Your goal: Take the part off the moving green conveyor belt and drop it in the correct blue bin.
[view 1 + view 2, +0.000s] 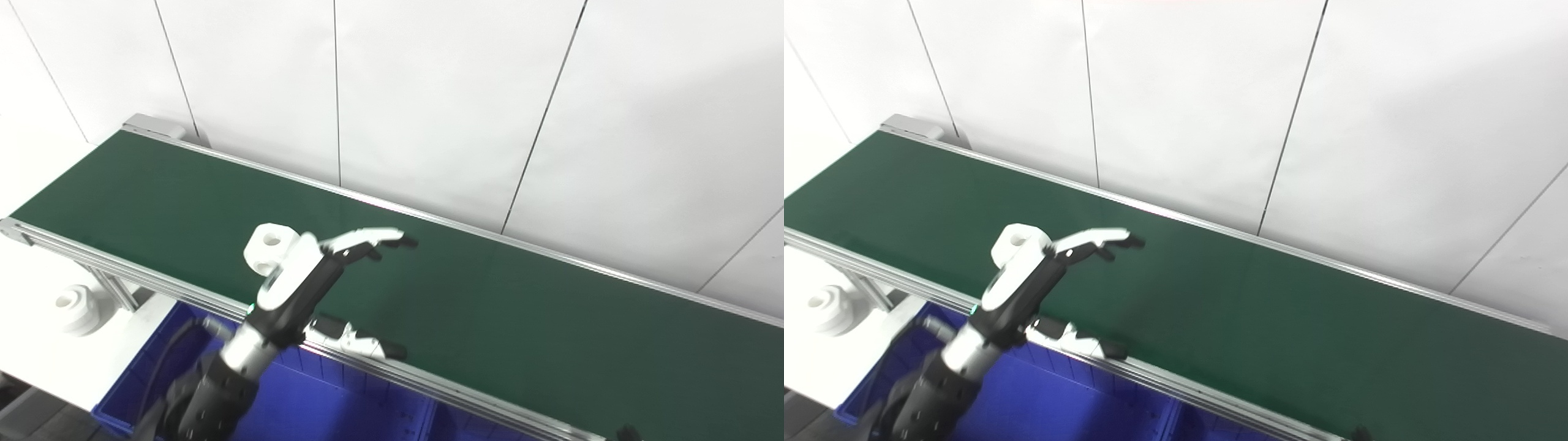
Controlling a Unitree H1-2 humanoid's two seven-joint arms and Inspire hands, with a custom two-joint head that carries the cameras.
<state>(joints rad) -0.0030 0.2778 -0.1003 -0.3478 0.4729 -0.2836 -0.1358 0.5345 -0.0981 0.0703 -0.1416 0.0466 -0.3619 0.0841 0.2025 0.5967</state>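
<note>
A white part (269,248) with two round holes lies on the green conveyor belt (490,306), left of centre. My left hand (306,275) reaches over the belt's near rail and is open. Its fingers (367,237) stretch to the right past the part, and its thumb (358,342) hangs low over the rail. The part sits against the back of the hand and is partly hidden by it; it is not between fingers and thumb. The part (1015,242) and hand (1023,282) also show in the right eye view. My right hand is out of view but for a dark fingertip at the bottom edge.
Blue bins (318,404) stand below the belt's near rail (429,380), with a divider further right. Another white round part (76,306) sits on a white surface at the left. A small dark tip (628,432) shows at the bottom edge. A white panelled wall stands behind the belt.
</note>
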